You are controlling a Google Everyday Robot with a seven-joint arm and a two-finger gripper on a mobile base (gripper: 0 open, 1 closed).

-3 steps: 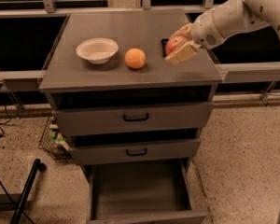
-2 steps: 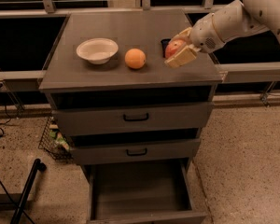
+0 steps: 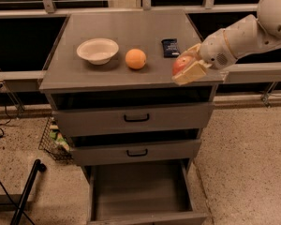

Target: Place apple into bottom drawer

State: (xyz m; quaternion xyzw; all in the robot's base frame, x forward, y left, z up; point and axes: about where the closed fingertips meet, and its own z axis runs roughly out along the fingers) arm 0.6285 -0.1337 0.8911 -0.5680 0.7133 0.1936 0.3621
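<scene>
The apple (image 3: 181, 63), red with pinkish patches, is held between the cream fingers of my gripper (image 3: 186, 64) above the front right part of the grey cabinet top (image 3: 122, 29). The gripper is shut on it, and the white arm comes in from the upper right. The bottom drawer (image 3: 140, 191) is pulled out at the foot of the cabinet and shows a plain grey, empty inside. It lies well below and to the left of the apple.
An orange (image 3: 136, 58) and a white bowl (image 3: 98, 50) sit on the cabinet top, left of the gripper. A small dark packet (image 3: 170, 47) lies behind the apple. Two shallower drawers with black handles (image 3: 136, 118) are slightly open. A wire basket (image 3: 54, 139) stands on the floor to the left.
The gripper has carried the apple forward and down toward the front right edge of the cabinet top, uncovering the dark packet behind it.
</scene>
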